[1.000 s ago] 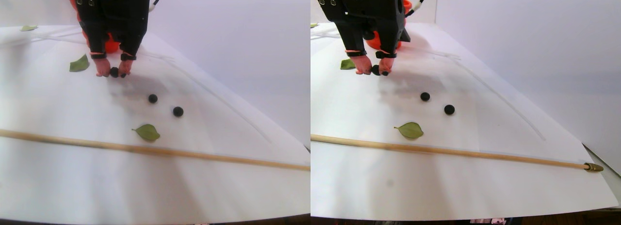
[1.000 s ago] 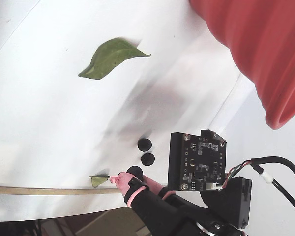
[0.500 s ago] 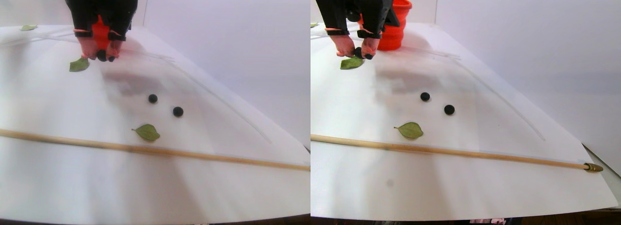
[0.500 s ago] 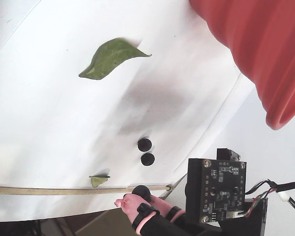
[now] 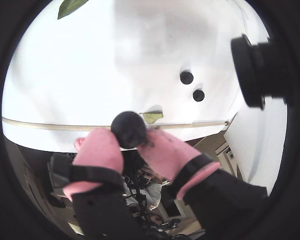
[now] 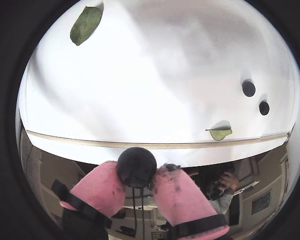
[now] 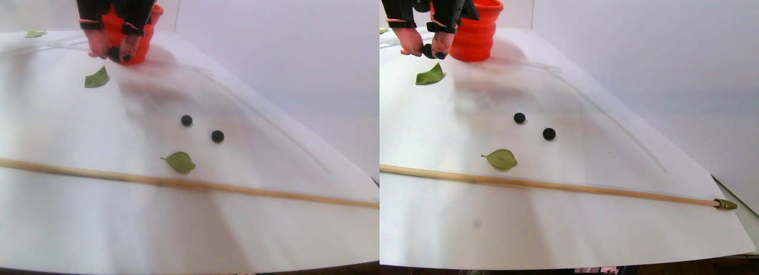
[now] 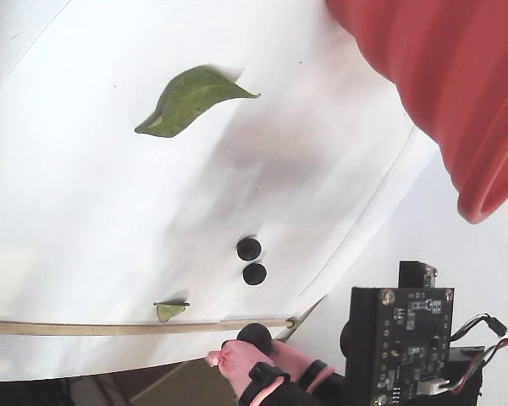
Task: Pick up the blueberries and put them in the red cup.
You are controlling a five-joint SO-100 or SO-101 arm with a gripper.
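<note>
My black gripper with pink tips (image 5: 130, 141) is shut on one dark blueberry (image 5: 129, 129), pinched between both fingertips, as both wrist views show (image 6: 136, 167). In the stereo pair view the gripper (image 7: 112, 53) hangs above the white sheet at the far left, just in front of the red cup (image 7: 141, 37). Two more blueberries (image 7: 187, 120) (image 7: 217, 136) lie close together mid-sheet. The fixed view shows the cup's ribbed side (image 8: 440, 85) at top right, the loose pair (image 8: 248, 248) (image 8: 254, 273), and the held berry (image 8: 254, 334) low down.
A large green leaf (image 7: 96, 78) lies near the gripper, and a smaller leaf (image 7: 179, 162) sits beside a long wooden stick (image 7: 178, 183) that crosses the sheet. Another leaf (image 7: 34, 34) is at the far left corner. The sheet's edge drops off on the right.
The gripper has lifted off the sheet with the blueberry and moved away toward the red cup. The two loose berries and the leaves have not moved.
</note>
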